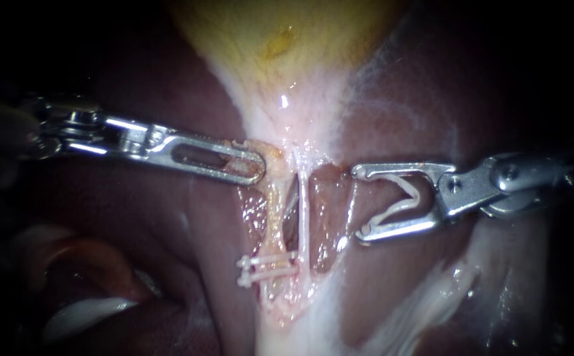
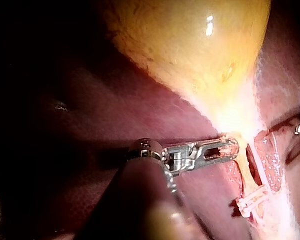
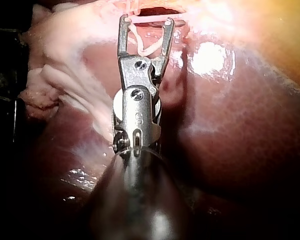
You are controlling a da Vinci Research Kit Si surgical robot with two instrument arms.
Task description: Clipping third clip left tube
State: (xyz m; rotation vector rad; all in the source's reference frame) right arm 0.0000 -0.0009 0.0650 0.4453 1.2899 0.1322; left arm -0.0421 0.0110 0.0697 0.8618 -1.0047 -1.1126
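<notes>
Dark red liver fills the view, with the yellow gallbladder narrowing downward at top centre. The left instrument reaches in level, its slotted jaws clamped together on the upper end of the left tube, just below the gallbladder. The right instrument sits just beside the opened pocket of tissue, its jaws spread wide yet holding a loaded clip between them. The left tube is a thin orange strand running down to two clips set across its lower end (a paler strand lies just beside it). It looks soft, wet and easily torn. The bare stretch above the two clips seems the place to clip.
</notes>
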